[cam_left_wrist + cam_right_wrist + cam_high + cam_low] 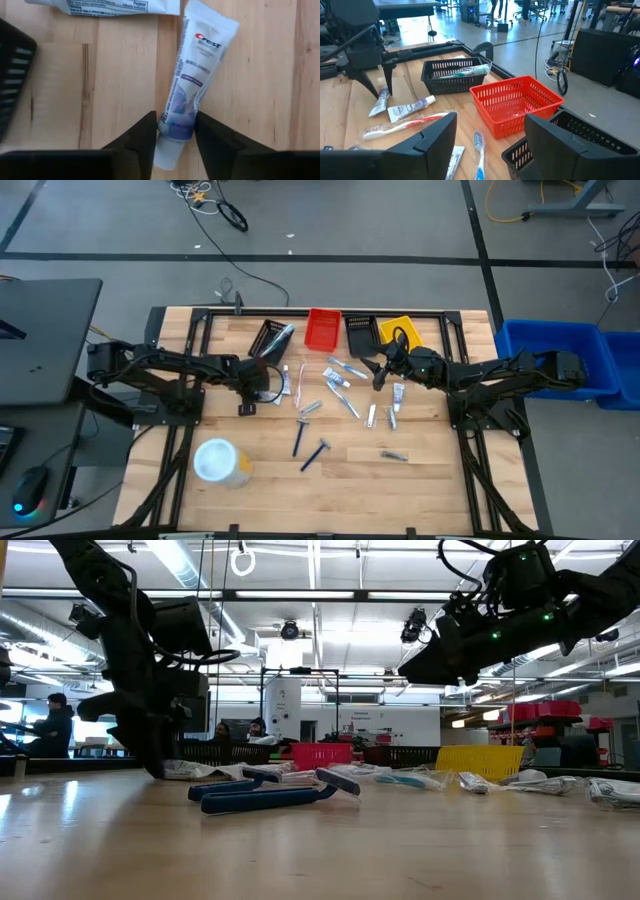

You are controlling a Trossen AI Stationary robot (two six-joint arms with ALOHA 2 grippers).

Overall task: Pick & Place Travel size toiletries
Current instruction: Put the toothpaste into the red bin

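Blue razors (pixel 265 796) lie nearest – left end effector (pixel 174 134) down on a tube (pixel 187 95).
Its fingers (pixel 142 142) flank the tube's cap end on the desk (pixel 180 480), not visibly clamped; another tube (pixel 107 6) and a black basket (pixel 452 76) sit close. Right end effector (pixel 490 142) hangs released above the table.

- A grey floor (pixel 400 220) surrounded the wooden table (pixel 350 490), marked with dark lines and strewn with loose cables (pixel 215 205).
- Blue bins (pixel 560 345) stood beside the table on one side, a dark desk (pixel 40 340) on the other.
- Long ceiling lights (pixel 330 595) ran across the hall beyond the table, with pipes overhead.
- A person in dark clothing (pixel 50 725) sat far off, and two more people (pixel 240 730) showed farther back.
- Office chairs (pixel 530 7) stood in the distance.
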